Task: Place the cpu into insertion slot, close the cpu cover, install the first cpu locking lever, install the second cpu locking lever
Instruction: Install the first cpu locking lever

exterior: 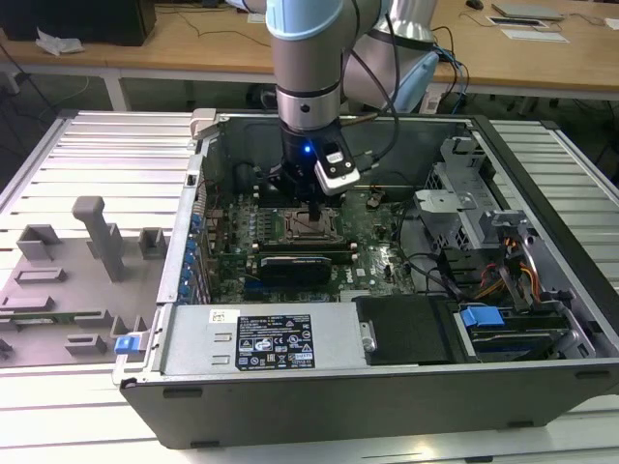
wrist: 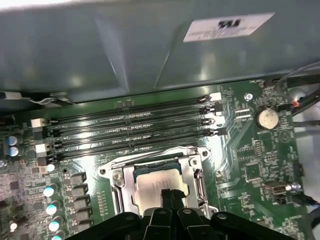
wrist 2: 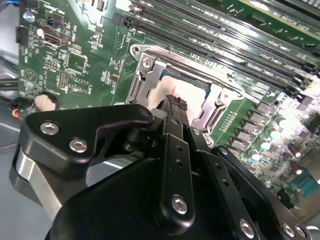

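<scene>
Gripper (wrist: 171, 192) hung over cpu (wrist: 159, 182) seated in insertion slot (wrist: 116, 175), fingers pressed together, tips at chip's top; cpu cover (wrist: 192, 172) lay shut around it

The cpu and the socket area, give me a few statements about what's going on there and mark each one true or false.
1. The cpu sits inside the insertion slot on the green motherboard. True.
2. The gripper is parked outside the computer case. False: it reaches down inside the case, right over the cpu.
3. The gripper's fingertips are spread wide apart. False: in both wrist views they are together.
4. The long black memory slots run beside the insertion slot. True.
5. A round coin battery lies on the cpu. False: it sits on the motherboard, away from the socket.
</scene>
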{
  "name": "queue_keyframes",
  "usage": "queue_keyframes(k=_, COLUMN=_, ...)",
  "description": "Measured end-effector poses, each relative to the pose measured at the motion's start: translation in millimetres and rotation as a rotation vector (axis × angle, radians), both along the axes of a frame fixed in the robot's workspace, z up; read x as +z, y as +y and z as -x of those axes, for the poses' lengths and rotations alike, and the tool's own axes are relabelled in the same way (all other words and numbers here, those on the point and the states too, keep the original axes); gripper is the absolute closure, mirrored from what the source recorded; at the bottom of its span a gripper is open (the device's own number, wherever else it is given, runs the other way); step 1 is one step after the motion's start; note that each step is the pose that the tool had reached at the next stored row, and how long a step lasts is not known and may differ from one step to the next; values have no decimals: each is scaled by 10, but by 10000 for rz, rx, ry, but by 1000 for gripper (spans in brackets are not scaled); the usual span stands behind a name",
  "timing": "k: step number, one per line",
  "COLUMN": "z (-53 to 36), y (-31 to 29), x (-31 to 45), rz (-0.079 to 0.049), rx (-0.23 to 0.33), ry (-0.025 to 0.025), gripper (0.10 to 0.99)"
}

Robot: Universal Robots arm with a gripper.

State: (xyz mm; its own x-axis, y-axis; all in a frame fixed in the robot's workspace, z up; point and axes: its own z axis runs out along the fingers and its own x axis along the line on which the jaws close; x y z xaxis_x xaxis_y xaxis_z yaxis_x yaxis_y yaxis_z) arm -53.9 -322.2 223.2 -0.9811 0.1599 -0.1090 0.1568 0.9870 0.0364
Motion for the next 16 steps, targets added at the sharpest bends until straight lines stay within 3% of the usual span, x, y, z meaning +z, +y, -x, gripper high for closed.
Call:
queue_keyframes(k=5, z=0, y=0, x=23, rz=0, rx=0, ry=0, gripper=980)
queue_keyframes(k=6, z=-1, y=-1, x=23, rz=-25, rx=3, ry=50, gripper=980)
queue_keyframes(k=8, z=-5, y=-3, x=21, rz=-70, rx=-1, ry=304, gripper=980)
queue_keyframes(k=9, z=-6, y=-3, x=21, rz=-71, rx=-1, ry=351, gripper=980)
queue_keyframes(k=13, z=-6, y=-3, x=21, rz=-71, rx=18, ry=353, gripper=980)
queue_keyframes(k=16, z=-6, y=-3, x=19, rz=-63, rx=563, ry=353, gripper=980)
